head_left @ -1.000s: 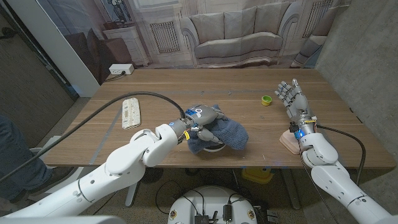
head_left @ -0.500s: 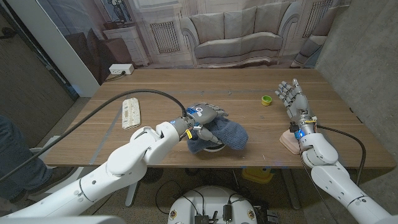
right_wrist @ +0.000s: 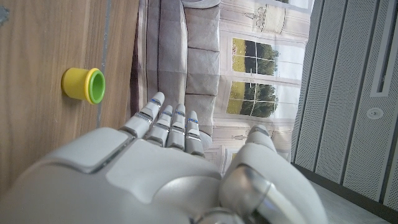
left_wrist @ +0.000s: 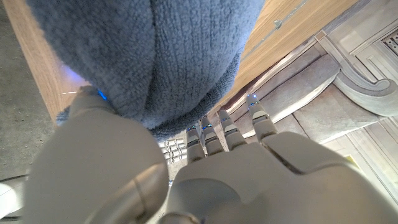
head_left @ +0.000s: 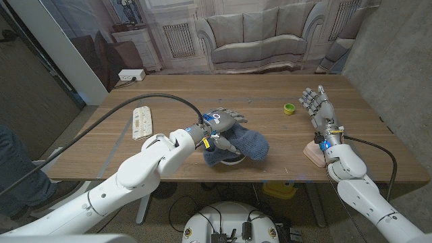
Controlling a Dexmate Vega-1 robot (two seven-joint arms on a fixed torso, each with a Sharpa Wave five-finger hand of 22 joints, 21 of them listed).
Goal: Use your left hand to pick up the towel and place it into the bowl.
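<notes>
The blue towel (head_left: 241,144) lies heaped over the bowl (head_left: 228,160) at the worktop's (head_left: 182,94) near edge. The left hand (head_left: 223,122) rests on it, fingers extended; whether it grips any cloth I cannot tell. Soft and light, the towel would bunch best pinched at a thick fold.

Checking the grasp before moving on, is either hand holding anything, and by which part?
Left hand touches the blue terry towel; a grip cannot be told. Right hand holds nothing.
</notes>
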